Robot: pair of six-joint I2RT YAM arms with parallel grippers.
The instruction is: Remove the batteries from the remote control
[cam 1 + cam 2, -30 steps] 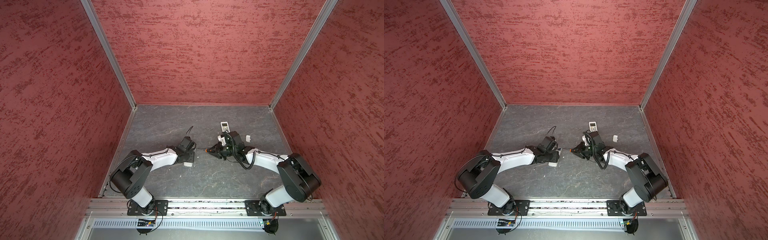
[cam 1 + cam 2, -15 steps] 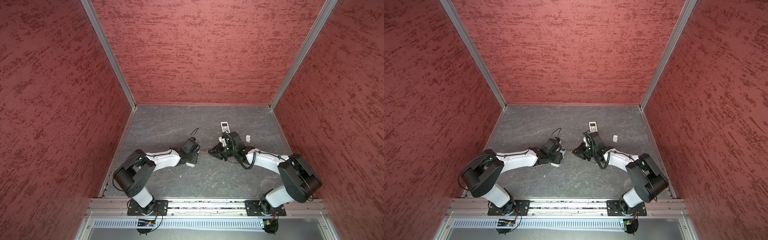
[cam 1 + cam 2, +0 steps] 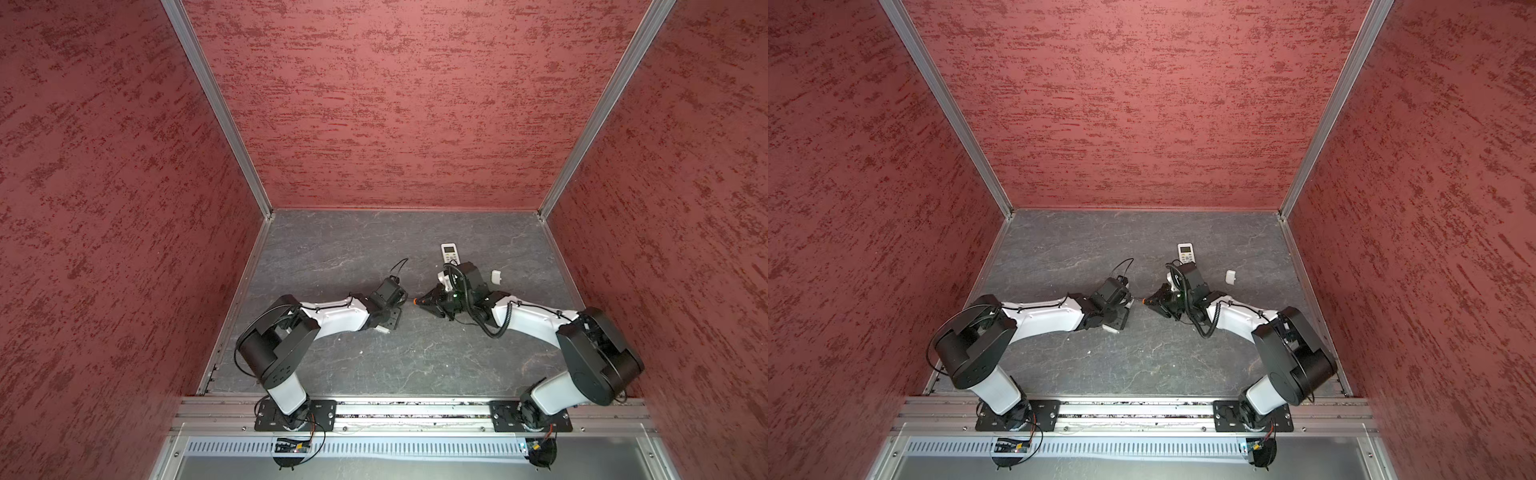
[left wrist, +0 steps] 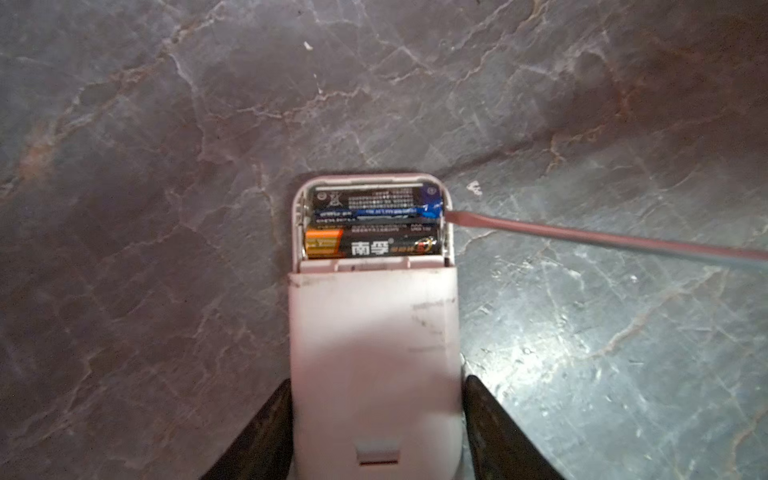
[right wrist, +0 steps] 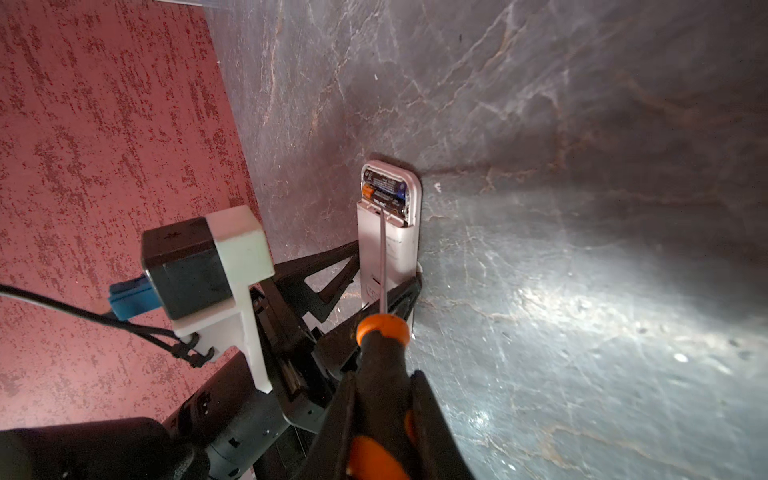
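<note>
My right claw (image 5: 384,386) pinches the screwdriver (image 5: 382,332): pry gently under the blue battery (image 4: 374,203). My left claw (image 4: 376,384) straddles the remote control (image 4: 374,332); I can't tell if it grips.

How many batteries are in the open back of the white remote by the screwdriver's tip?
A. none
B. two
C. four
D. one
B: the left wrist view shows a black-and-blue cylindrical battery and a black-and-orange cylindrical battery lying side by side in the uncovered compartment of the white plastic remote control.
</note>
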